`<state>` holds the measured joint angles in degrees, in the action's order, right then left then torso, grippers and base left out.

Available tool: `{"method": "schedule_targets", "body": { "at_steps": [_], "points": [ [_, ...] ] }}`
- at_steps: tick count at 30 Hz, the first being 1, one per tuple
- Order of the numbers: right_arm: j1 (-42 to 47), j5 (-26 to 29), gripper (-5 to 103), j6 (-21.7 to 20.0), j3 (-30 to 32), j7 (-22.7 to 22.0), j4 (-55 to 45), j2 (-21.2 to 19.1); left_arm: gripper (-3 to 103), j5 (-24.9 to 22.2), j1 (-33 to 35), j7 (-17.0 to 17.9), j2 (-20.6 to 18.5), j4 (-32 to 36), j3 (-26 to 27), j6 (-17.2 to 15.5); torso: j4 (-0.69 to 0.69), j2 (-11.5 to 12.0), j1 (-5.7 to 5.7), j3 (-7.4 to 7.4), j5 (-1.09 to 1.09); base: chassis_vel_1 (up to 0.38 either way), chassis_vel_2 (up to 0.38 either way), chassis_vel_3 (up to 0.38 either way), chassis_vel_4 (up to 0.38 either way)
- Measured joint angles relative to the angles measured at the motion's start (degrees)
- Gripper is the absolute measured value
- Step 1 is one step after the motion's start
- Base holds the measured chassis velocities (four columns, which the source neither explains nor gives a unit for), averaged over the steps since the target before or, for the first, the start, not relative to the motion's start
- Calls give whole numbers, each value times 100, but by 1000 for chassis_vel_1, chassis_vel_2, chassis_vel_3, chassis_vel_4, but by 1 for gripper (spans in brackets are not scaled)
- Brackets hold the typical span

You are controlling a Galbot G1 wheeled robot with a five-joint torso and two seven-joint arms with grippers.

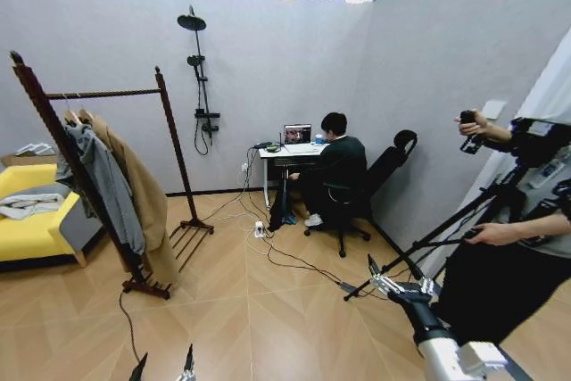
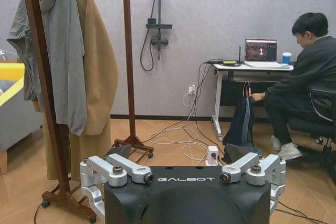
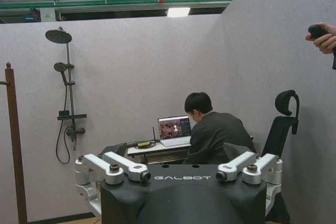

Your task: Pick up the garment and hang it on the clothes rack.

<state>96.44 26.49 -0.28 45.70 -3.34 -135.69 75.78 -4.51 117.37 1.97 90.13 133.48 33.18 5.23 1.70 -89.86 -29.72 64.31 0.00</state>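
— Head view first: what do we have?
— The clothes rack (image 1: 107, 176) stands on the wood floor to our left, and a grey hooded garment (image 1: 103, 180) and a long tan coat (image 1: 143, 189) hang from its bar. A yellow sofa (image 1: 27, 229) sits just beyond it.
— And our arms?
— The left gripper (image 1: 163, 365) sits at the lower edge, well above the floor, with its fingers spread apart. The right gripper (image 1: 397, 278) is raised on our right, well apart from the rack, and it is spread too.
— Left wrist view?
— The left gripper (image 2: 185, 177) faces the rack (image 2: 39, 87), fingers wide. The grey garment (image 2: 63, 51) lies over the tan coat (image 2: 100, 66). A dark limp shape (image 2: 241, 124) hangs beside the leg of a white desk (image 2: 252, 67) — we cannot tell what it is, so we cannot place the garment.
— Right wrist view?
— The right gripper (image 3: 184, 176) is held high and spread, pointing at the grey wall (image 3: 131, 77), with one rack upright (image 3: 13, 145) at the edge.
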Motion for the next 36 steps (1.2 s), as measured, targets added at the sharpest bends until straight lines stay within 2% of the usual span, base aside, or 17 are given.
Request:
{"method": "schedule_targets", "body": {
  "at_steps": [36],
  "points": [
    [110,-201,100,115,-9,-3,-76,56,100,0,0,0,0,0,0,0,0,0,0,0,0,0,0,0,0]
  ]
}}
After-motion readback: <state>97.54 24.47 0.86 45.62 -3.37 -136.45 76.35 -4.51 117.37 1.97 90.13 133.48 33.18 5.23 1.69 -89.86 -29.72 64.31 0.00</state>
